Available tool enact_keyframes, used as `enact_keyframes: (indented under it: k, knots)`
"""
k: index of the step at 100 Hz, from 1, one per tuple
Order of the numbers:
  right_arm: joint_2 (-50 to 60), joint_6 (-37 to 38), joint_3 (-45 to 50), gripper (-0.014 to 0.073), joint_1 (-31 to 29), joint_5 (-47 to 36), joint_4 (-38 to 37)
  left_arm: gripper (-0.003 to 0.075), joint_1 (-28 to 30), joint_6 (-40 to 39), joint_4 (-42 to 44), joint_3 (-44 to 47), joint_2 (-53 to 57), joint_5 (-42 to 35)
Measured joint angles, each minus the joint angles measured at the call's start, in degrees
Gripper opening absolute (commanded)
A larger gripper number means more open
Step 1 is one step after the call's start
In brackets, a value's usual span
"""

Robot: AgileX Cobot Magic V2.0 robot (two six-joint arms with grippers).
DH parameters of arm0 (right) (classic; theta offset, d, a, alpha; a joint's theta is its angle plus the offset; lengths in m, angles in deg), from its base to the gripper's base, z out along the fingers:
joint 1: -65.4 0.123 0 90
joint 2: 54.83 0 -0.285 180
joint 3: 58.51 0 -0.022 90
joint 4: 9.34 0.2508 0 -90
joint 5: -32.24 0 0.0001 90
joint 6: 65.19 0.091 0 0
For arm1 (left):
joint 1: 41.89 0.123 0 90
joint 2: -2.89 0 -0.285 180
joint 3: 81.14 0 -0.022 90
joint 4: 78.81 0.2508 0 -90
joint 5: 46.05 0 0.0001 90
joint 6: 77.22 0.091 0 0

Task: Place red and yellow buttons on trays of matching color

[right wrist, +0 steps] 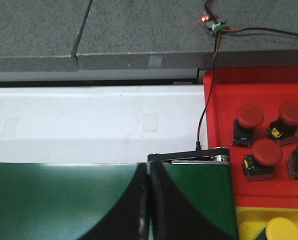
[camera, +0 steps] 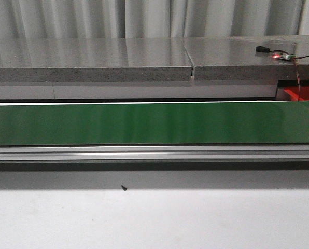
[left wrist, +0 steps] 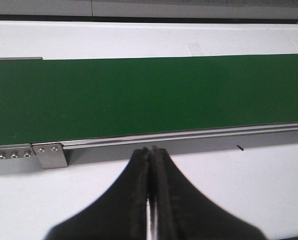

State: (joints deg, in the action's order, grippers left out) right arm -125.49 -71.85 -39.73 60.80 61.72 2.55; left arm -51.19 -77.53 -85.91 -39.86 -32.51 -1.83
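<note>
Red tray (right wrist: pixel 224 125) cut off, yellow tray (right wrist: pixel 249 220) barely seen; both end effectors (left wrist: pixel 150 150) (right wrist: pixel 148 167) pressed together.

A long flat green conveyor belt (camera: pixel 144 123) with a silver aluminium side rail (camera: pixel 154 151) runs across the white bench (camera: pixel 154 218). Behind it lies a grey speckled stone-like slab (camera: pixel 87 59), split by a narrow seam. A small circuit board with a lit red lamp (camera: pixel 280 56) rests on that slab, thin black and red wires (right wrist: pixel 209 100) leading from it.
</note>
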Motion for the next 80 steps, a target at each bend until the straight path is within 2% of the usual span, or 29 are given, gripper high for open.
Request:
enact_keyframes:
  k: [25, 80]
  knots:
    - [10.62, 0.0, 7.16, -0.006, 0.0, -2.93, 0.0, -0.0019, 0.0, 0.0, 0.0, 0.0, 0.0, 0.0]
    - [23.32, 0.0, 17.13, -0.006, 0.0, -4.06, 0.09, -0.0019, 0.0, 0.0, 0.0, 0.0, 0.0, 0.0]
